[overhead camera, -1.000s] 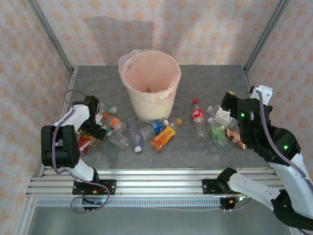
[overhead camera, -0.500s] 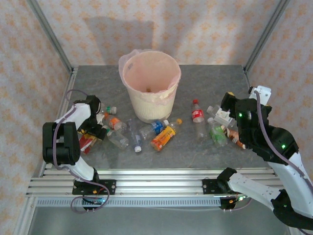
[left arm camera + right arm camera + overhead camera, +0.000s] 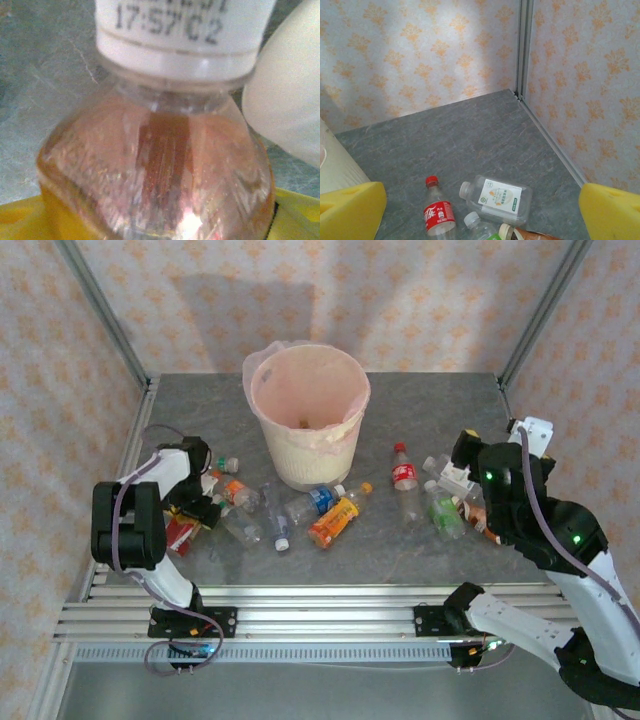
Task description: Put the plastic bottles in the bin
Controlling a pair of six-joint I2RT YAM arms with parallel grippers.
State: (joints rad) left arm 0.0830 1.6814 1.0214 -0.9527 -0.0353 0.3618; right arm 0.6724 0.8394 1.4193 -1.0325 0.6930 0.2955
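Now the left tool (image 3: 197, 502) straddles a white-capped bottle (image 3: 160, 165), grip unclear, while the right tool (image 3: 481, 211) gapes wide, empty.

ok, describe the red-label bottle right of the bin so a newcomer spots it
Start at the big cream bin mid-table. Just right of it lies a clear bottle, cap toward the back wall. Red cap and red label; its neighbours have white caps.

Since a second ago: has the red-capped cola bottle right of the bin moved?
No. The red-capped bottle keeps the same spot and the same gap to the bin, cap pointing away.
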